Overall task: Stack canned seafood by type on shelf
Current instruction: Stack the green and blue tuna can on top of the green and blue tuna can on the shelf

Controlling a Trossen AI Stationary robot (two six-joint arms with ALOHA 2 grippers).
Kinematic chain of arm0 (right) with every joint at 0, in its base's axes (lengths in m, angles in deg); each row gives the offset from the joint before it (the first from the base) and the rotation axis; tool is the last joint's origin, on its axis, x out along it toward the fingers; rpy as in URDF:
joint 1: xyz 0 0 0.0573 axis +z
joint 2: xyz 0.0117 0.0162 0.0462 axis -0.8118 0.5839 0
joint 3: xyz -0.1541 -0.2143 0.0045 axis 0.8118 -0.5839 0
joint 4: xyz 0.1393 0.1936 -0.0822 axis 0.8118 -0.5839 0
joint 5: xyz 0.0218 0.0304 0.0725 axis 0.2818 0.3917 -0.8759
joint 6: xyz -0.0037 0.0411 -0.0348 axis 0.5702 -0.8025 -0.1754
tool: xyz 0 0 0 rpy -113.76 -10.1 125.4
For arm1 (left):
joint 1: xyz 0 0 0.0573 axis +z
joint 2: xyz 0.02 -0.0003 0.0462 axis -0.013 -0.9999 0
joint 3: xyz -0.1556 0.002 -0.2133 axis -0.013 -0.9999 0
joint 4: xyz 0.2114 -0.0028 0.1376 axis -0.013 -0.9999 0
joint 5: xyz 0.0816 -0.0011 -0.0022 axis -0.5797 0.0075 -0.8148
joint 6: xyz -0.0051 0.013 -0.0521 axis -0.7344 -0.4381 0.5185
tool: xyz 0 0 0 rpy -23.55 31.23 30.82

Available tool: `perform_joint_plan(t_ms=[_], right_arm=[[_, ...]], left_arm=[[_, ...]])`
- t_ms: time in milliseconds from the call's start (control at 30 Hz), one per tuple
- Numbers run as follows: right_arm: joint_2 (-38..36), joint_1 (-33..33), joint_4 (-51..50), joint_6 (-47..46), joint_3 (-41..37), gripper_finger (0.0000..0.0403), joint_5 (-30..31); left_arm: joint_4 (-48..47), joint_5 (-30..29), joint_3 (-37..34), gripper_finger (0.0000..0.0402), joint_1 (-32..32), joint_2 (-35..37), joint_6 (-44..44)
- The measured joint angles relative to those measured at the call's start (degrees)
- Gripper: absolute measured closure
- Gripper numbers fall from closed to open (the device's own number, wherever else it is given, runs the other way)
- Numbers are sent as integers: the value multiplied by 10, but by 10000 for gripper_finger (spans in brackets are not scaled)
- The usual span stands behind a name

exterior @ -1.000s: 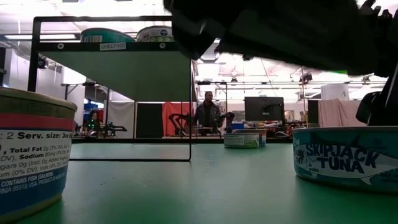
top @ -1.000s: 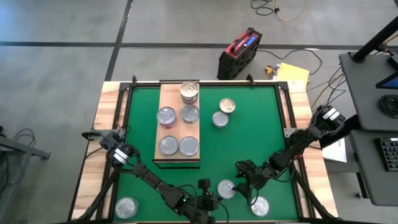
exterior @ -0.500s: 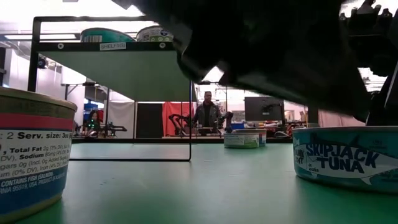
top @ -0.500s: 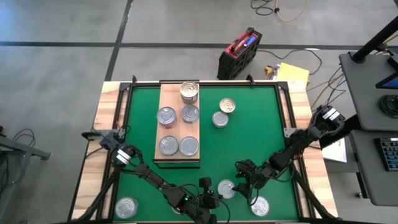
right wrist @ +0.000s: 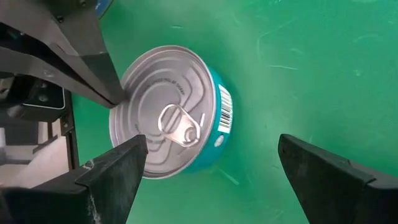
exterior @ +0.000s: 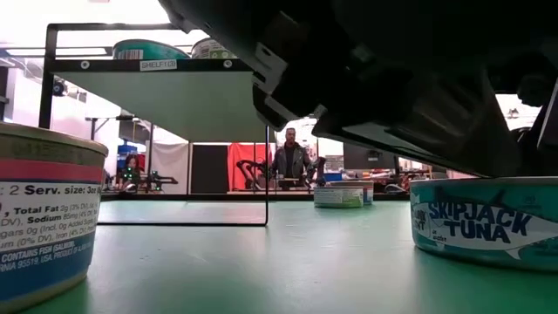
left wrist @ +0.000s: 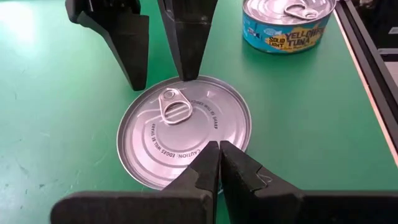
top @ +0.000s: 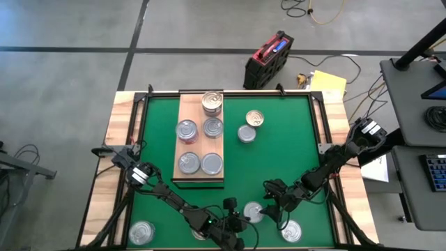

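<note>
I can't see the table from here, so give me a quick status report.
Left gripper shut, tips at the near-edge tin. Right gripper open, beside that tin, not gripping. Five tins on the shelf. Left gripper crowds the right's grab.

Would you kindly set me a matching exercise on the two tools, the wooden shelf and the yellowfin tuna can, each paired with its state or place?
Things:
1. left tool
2. right tool
3. shelf
4. yellowfin tuna can

States or places:
A. wide open
B. standing on the green mat
C. shut
D. carrying several cans

Pairs: 1-C, 2-A, 3-D, 4-B.
</note>
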Motion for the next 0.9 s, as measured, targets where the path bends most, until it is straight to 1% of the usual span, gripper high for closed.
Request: perform_joint_plan(t_ms=[467,900], right_arm=[[0,-1,30,4,0,48,-13],[0,-1,43,-1,0,48,-13]], left_arm=[[9,-12,-1,402,-9,-13,16],[3,-42,-4,402,-21,-14,20]])
